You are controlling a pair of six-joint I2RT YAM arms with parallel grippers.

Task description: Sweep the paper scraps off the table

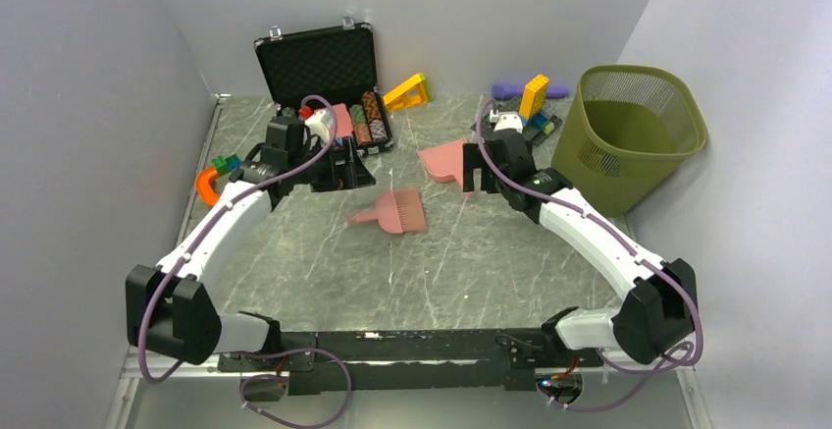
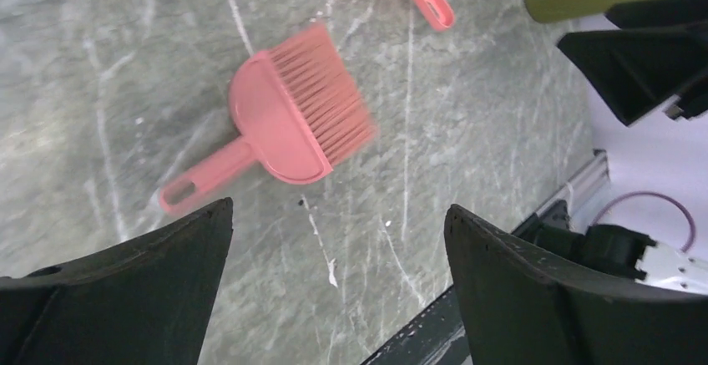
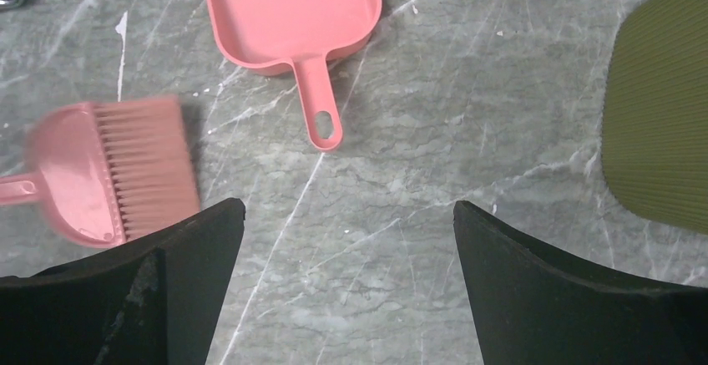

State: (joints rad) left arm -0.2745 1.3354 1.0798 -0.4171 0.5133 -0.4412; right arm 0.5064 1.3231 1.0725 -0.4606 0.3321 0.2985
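- Three lavender walls (image 1: 78, 105) box in the table (image 1: 324, 272), a flat grey marble-patterned top with pale veins. It is open in the middle and cluttered along the back.
- One olive mesh basket (image 1: 600, 169) stands in the right-hand corner, just beside the right arm. I cannot see to its bottom.
- At the back a black case (image 1: 314, 61) stands open with poker chips (image 1: 365, 120) inside it. Building blocks (image 1: 535, 95) are scattered to either side.
- Both arms reach to mid-table. The left gripper (image 1: 343, 169) and the right gripper (image 1: 475, 166) each have their jaws spread wide and hold nothing.
- The pink dustpan (image 1: 443, 159) lies flat just beside the right gripper, with its handle pointing back at those jaws.
- The pink brush (image 1: 392, 211) lies between the two grippers. Its long axis runs across the table, with the handle toward the left arm and the bristles toward the right. It sits just ahead of and below the left jaws, so the left arm looks the nearer. It shows blurred in both wrist views.
- I can spot no paper scraps on the bare marble in any view, so the sweeping looks finished. Any pick-up from here would turn on that left-pointing brush handle.
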